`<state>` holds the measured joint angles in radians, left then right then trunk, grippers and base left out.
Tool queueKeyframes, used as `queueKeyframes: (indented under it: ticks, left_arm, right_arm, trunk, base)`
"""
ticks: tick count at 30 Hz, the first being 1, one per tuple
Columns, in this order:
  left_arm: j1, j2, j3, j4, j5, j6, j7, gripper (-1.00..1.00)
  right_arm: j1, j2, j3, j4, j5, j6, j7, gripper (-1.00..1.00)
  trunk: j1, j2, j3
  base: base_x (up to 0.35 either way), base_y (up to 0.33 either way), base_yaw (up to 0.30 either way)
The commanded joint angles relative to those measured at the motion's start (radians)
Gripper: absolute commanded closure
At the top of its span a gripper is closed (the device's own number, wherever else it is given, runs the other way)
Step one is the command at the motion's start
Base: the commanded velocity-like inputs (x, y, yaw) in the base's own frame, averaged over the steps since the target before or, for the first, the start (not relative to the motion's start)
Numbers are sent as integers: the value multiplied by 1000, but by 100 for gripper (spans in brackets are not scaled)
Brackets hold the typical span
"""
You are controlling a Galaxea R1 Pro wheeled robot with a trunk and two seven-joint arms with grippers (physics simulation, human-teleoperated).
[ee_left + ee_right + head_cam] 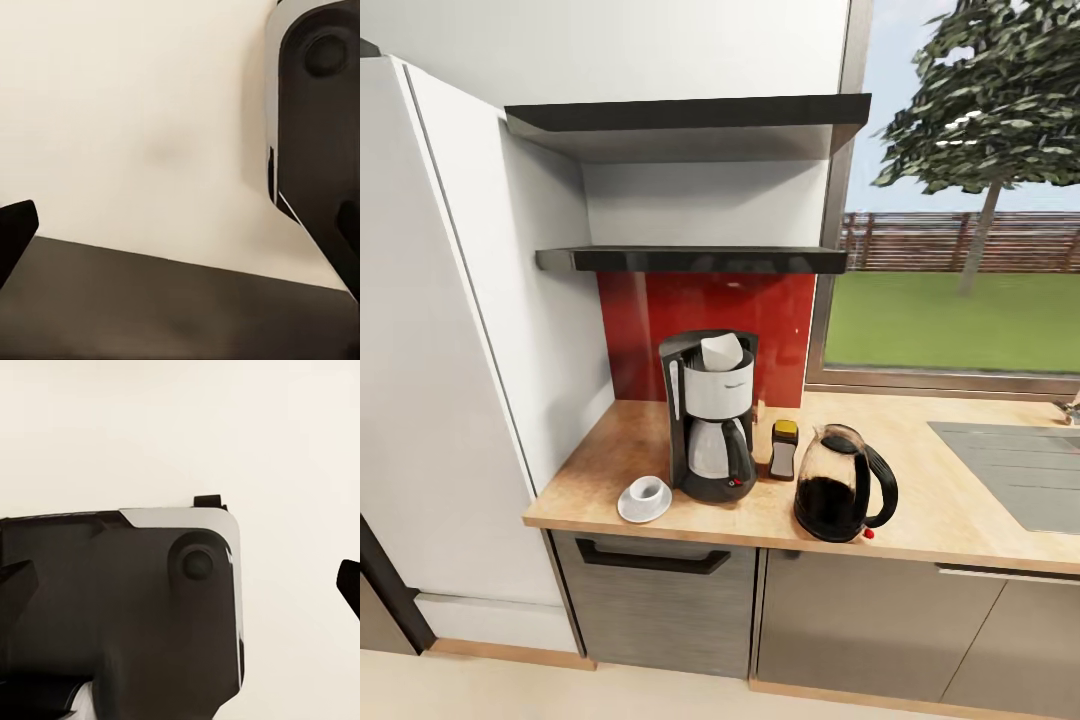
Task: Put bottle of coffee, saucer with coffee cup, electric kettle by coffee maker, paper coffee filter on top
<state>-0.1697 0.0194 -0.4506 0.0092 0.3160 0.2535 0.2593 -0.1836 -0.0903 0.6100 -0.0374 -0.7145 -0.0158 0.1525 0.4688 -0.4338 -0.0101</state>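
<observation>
On the wooden countertop (950, 510) the black and silver coffee maker (710, 425) stands against the red backsplash, with a white paper filter (721, 350) sitting in its top. A white saucer (643, 503) with a white cup (651, 489) on it lies just to its left. To the maker's right stands the small coffee bottle (784, 449) with a yellow lid. The glass electric kettle (843, 485) is further right, near the front edge. My left gripper (180, 240) and right gripper (184, 592) are open, fingertips wide apart, hanging over pale floor beside my dark base.
Two dark wall shelves (690, 260) hang above the coffee maker. A tall white cabinet (430, 400) stands on the left. A grey sink (1015, 465) is set into the counter on the right, below a window. Drawers and doors (660, 590) sit under the counter.
</observation>
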Motion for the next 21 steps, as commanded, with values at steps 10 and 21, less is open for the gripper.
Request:
queueKeyframes:
  ticks: [10,21]
  left_arm:
    - [6,0,-9,1,39,13,47,-100]
    - [12,-1,-10,0,40,12,46,-100]
  right_arm:
    - [0,-2,5,1,-13,-2,3,-100]
    - [0,-2,8,3,-12,-3,2,-100]
  trunk:
    - [0,-1,-1]
    - [0,-1,-1]
  base:
    - [0,0,0]
    - [0,0,0]
